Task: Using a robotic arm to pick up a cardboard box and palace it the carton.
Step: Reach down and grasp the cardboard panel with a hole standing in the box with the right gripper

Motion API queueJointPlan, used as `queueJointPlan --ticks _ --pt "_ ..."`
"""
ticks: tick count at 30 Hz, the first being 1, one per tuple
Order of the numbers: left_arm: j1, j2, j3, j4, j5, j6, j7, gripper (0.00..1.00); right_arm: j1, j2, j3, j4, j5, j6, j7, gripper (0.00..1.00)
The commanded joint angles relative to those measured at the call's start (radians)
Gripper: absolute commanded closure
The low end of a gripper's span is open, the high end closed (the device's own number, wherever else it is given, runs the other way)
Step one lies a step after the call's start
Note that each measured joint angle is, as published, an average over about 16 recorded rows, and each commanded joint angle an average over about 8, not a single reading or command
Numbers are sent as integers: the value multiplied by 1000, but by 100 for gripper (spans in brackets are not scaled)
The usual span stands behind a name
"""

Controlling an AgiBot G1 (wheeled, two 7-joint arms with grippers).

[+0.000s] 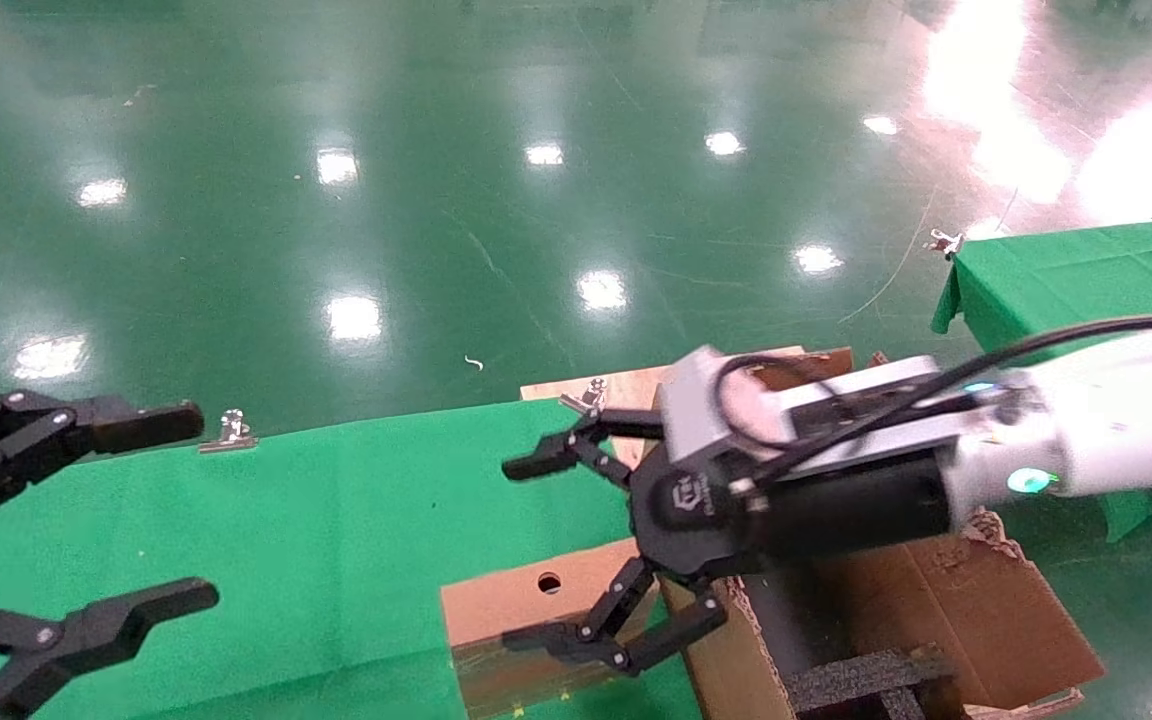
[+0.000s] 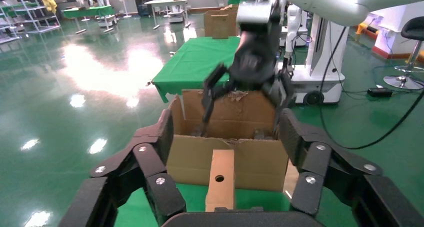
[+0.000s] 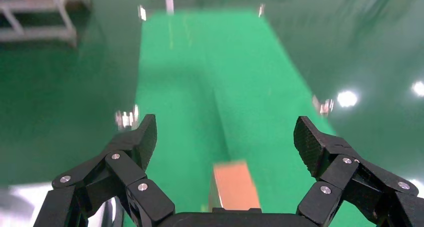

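The small brown cardboard box, with a round hole in its top, lies on the green cloth against the carton's left wall. The carton is large and torn-flapped, with black foam dividers inside. My right gripper, on the white arm, hovers open over the box, one finger on each side and nothing held. In the right wrist view the box sits below, between the spread fingers. My left gripper is closing at the far left. Its wrist view shows the box, the carton and the right gripper.
The green-clothed table ends just beyond the box, with metal clips on its far edge. A flat cardboard sheet lies behind the right gripper. Another green-covered table stands at the right. Glossy green floor surrounds everything.
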Motion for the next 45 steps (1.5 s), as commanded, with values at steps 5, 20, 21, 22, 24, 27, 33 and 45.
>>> queueJointPlan --ticks 5,20,21,22,24,27,33,45 --pt "0 0 0 0 0 0 0 100 117 -70 -122 -56 -175 -21 18 0" --pt "0 0 1 0 0 0 0 100 330 -258 -433 -215 -415 -27 -57 0" --pt "0 0 1 0 0 0 0 100 338 -268 -451 -224 -423 -26 -65 0" --pt "0 0 1 0 0 0 0 100 346 -277 -468 -234 -430 -25 -75 0" --pt "0 0 1 0 -1 0 0 97 358 -294 -497 -253 -440 -23 -93 0" --pt "0 0 1 0 -1 0 0 61 371 -314 -533 -277 -450 -21 -119 0" --pt "0 0 1 0 0 -1 1 0 387 -340 -578 -305 -462 -19 -148 71" --pt "0 -1 1 0 -1 -1 1 0 386 -339 -576 -305 -461 -19 -149 100"
